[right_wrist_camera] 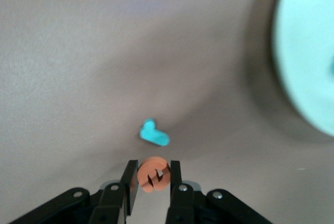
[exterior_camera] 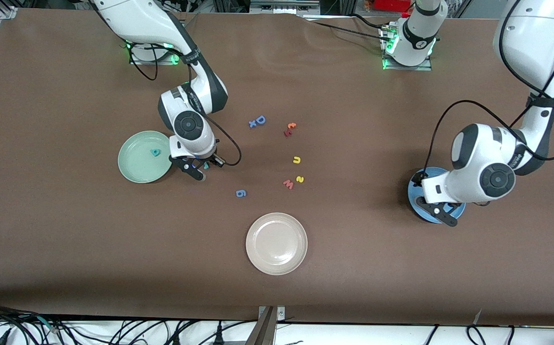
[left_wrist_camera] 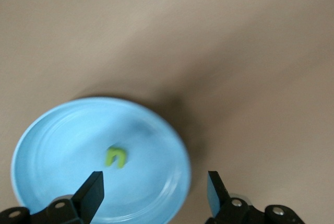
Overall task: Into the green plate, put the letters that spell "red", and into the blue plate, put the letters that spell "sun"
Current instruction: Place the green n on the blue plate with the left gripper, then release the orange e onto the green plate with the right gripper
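Right wrist view: orange "e" [right_wrist_camera: 153, 174] in right gripper [right_wrist_camera: 152, 183] (pinched).

Green "n" [left_wrist_camera: 116, 157] (tiny) lies in blue plate [left_wrist_camera: 47, 130].

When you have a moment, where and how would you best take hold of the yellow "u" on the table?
The yellow "u" lies flat on the bare table, apart from the yellow "s" and pink-red "w" nearer the front camera. Probably come straight down from above with an open hand and pinch across its two upright strokes.
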